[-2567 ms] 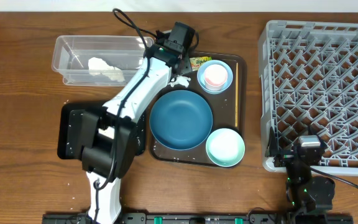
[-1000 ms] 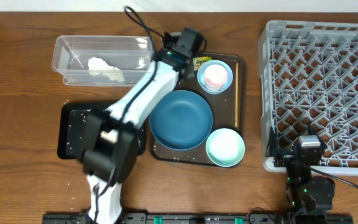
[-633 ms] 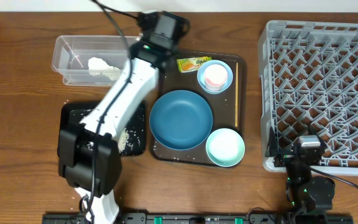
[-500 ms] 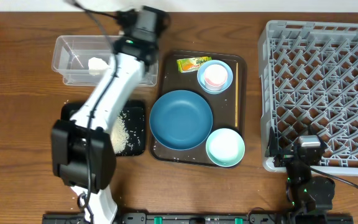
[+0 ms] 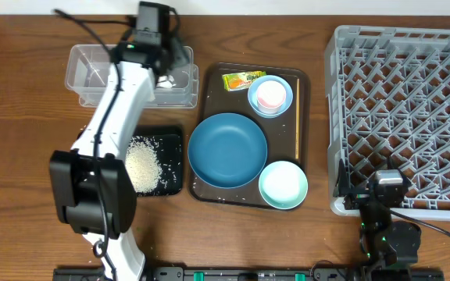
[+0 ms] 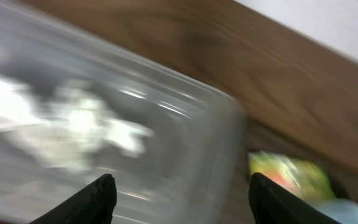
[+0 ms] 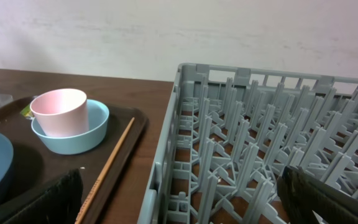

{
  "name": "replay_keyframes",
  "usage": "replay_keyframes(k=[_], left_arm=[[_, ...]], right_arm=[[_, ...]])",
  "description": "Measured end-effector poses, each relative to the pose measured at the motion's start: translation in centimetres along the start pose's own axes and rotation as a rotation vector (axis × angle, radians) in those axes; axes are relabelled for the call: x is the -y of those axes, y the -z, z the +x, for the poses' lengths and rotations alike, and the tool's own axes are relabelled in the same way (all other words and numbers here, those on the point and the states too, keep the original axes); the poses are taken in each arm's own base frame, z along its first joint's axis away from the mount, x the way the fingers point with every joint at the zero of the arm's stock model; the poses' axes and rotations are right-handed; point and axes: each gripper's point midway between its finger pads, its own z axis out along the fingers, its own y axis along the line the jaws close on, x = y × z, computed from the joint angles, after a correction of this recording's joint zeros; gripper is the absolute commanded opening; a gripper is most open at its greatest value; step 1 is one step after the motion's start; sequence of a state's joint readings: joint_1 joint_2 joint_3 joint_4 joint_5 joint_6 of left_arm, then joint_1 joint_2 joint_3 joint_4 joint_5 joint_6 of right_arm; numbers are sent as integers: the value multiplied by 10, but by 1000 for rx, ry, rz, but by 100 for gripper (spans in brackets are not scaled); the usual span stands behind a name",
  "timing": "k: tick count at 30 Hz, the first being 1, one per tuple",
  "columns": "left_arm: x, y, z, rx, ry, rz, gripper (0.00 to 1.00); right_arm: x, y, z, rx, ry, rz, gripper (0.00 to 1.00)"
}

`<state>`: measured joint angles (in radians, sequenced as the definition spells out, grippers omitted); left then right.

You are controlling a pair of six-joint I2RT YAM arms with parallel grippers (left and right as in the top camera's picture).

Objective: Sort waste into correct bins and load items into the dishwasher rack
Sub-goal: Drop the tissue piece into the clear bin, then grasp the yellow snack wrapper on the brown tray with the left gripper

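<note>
My left gripper [image 5: 170, 66] hangs over the right end of the clear container [image 5: 92, 74]. In the blurred left wrist view its jaws [image 6: 182, 205] are open and empty above the container wall [image 6: 185, 130], with white tissue [image 6: 73, 124] inside and the yellow-green wrapper [image 6: 288, 174] beyond. The wrapper [image 5: 241, 79] lies on the brown tray [image 5: 303, 78]. Rice [image 5: 143, 164] lies in the black tray [image 5: 174, 140]. The dark blue plate [image 5: 227, 150], a bowl [image 5: 283, 184], the cup [image 5: 270, 94] in the other bowl [image 5: 284, 100] and chopsticks [image 5: 298, 117] sit on the brown tray. My right gripper [image 7: 182, 205] is open by the grey rack [image 5: 405, 109].
The right wrist view shows the rack's [image 7: 260, 124] back left corner, the cup [image 7: 59, 111] in its bowl [image 7: 73, 134] and the chopsticks [image 7: 107, 168]. A few loose rice grains lie on the table by the black tray. The left arm [image 5: 116, 117] crosses the container and black tray.
My left arm swung left from the brown tray's top edge to over the clear container. The white scrap by the tray's corner is gone; the wrapper and rice pile now show. Right arm unmoved.
</note>
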<state>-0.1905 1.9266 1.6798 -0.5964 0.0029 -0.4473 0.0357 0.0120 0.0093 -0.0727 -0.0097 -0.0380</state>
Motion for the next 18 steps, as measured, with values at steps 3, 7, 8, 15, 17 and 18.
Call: replay_keyframes(k=[3,7,8,15,17,18], left_arm=[[45,3,26,-46,-144,98,70],[95,8,57,-49,-286,163,75],[101,8,62,-49,-305,170,75],[100,-29,86,-103,-313,121,75],[93,-44,93,-126,-306,100,75],[91,-52,96,-134,-304,92,75]], right_arm=[[0,0,0,0,0,0,99],[0,0,0,0,0,0,99],[0,0,0,0,0,0,99],[0,0,0,0,0,0,99],[0,0,0,0,0,0,99],[0,0,0,0,0,0,99]])
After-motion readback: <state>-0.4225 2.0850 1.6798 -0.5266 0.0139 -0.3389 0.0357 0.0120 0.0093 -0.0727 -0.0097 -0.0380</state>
